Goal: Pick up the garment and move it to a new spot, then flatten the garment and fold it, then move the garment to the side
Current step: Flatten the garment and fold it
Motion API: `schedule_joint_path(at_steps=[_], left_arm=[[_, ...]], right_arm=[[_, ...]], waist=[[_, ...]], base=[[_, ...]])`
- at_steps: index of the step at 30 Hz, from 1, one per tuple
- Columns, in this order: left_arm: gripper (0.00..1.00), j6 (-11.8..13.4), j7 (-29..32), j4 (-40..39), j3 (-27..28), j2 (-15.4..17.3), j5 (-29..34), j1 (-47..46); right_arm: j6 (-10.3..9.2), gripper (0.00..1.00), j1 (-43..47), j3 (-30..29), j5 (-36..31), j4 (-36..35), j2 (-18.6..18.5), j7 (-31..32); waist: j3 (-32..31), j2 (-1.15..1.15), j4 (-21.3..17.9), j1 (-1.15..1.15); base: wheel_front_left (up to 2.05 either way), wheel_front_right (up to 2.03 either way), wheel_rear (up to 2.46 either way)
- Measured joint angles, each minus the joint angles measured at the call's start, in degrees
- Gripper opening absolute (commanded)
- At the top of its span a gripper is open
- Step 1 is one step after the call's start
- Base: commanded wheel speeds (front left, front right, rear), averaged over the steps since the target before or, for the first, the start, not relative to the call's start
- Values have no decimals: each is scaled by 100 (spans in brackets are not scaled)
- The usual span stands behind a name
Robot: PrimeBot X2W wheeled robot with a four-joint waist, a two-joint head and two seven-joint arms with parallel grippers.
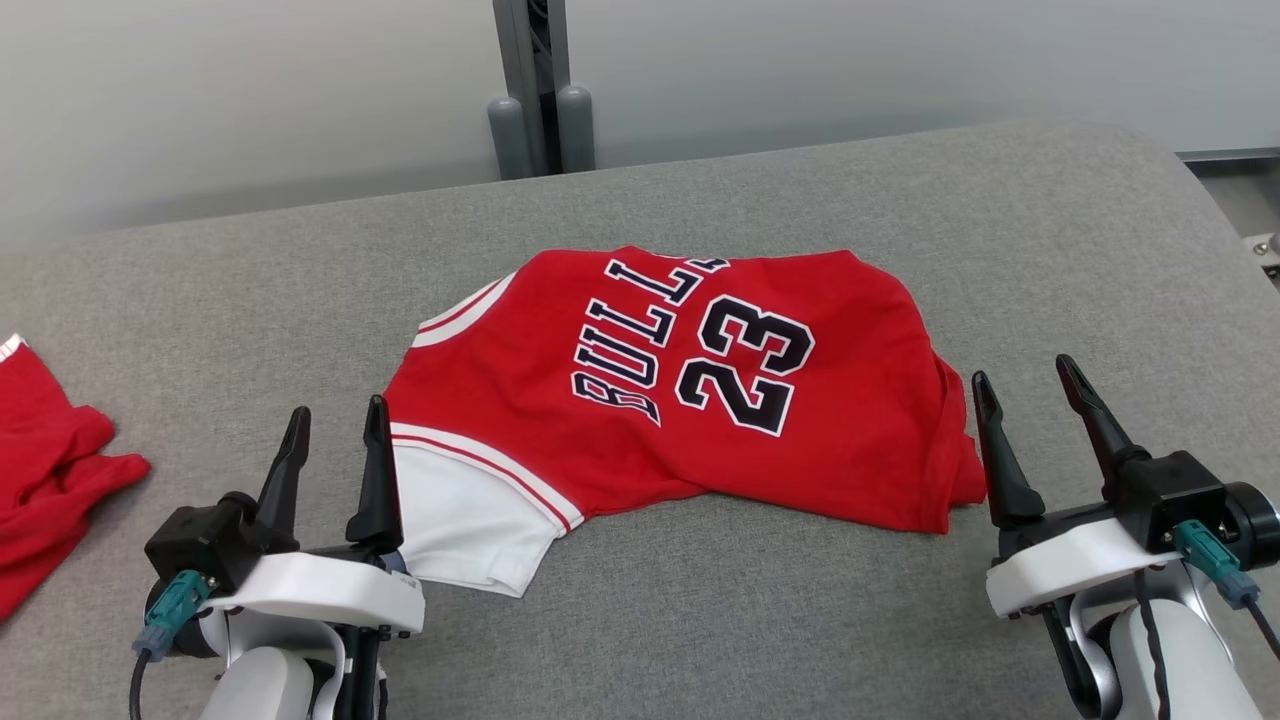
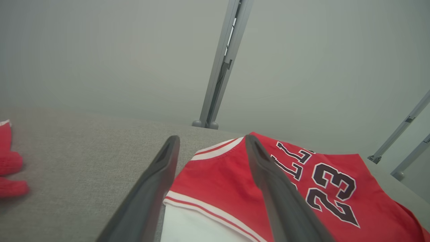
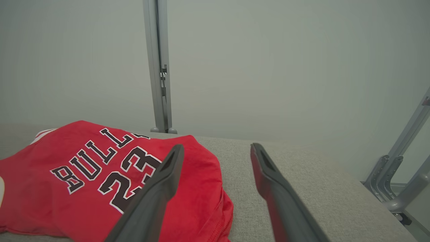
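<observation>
One red jersey (image 1: 680,390), folded, BULLS 23 up, white trim; left hand (image 1: 337,410), right hand (image 1: 1023,371) spread.

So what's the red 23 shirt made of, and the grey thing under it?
The red Bulls jersey looks like matte knit cloth: it wrinkles and droops at its folded edge, with ribbed white trim. The grey surface seems covered in woven fabric, matte and speckled, probably padded since its far corner rounds off.
</observation>
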Motion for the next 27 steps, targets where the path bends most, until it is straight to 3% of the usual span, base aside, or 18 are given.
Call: schedule_joint_path(at_steps=[9,27], left_arm=[[100,-282,-5,-64,415,-245,520,42],[100,-668,-5,236,667,-458,984,-109]], right_arm=[[0,100,98,-100,205,225,-9,35],[0,100,221,816,910,1360,48,204]], waist=[[194,0,-140,0],[450,0,-93,0]], base=[[0,0,0],[0,0,0]])
